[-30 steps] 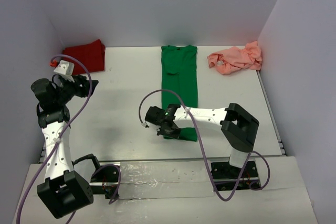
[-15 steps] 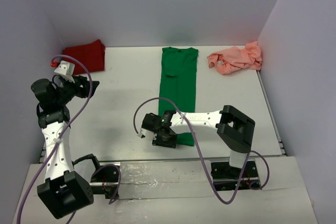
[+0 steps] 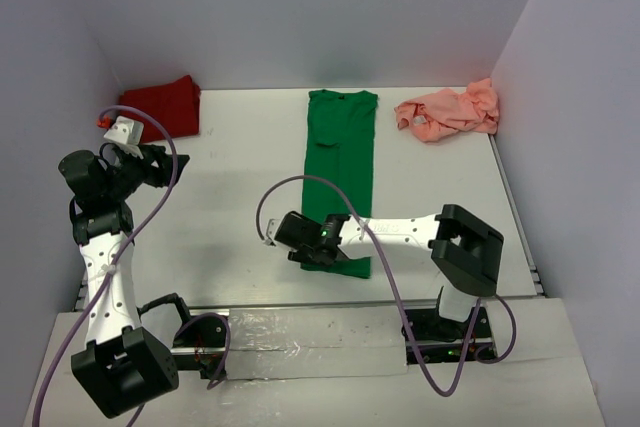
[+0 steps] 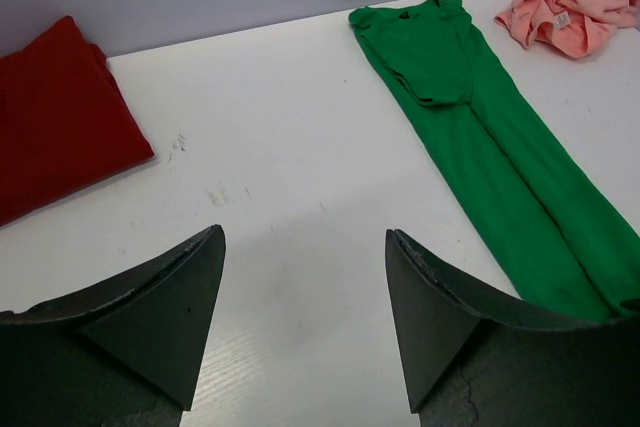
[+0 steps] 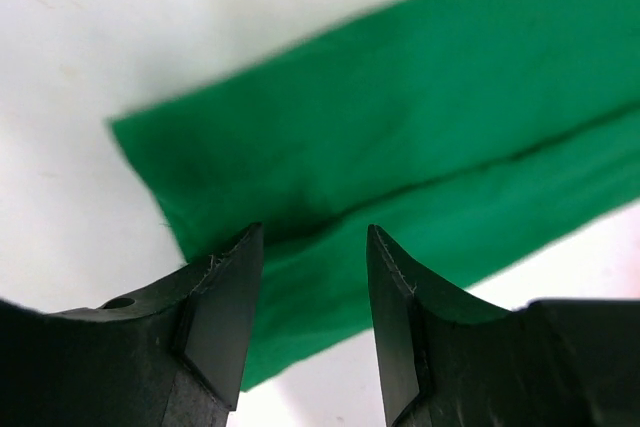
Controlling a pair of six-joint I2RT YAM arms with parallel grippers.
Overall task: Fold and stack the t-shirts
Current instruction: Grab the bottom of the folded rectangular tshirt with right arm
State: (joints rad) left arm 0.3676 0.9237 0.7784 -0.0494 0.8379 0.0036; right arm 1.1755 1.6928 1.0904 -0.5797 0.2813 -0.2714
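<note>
our right pincer [image 5: 309, 238] sits slightly parted, empty, over the near hem of the green shirt [image 3: 340, 162] by the counter's [image 3: 240, 212] near edge; our left pincer [image 4: 303, 235] gapes wide, empty.

Soft matt green cloth t-shirt [image 4: 500, 167] on smooth, faintly scuffed white table [image 4: 300, 207].

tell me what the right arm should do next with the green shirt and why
Probably lower the right gripper and close it on the near end of the green t-shirt. Its jaws stand open right above that end, gripping nothing, and the shirt lies as a long narrow strip, so it likely needs that end carried toward the collar.
</note>
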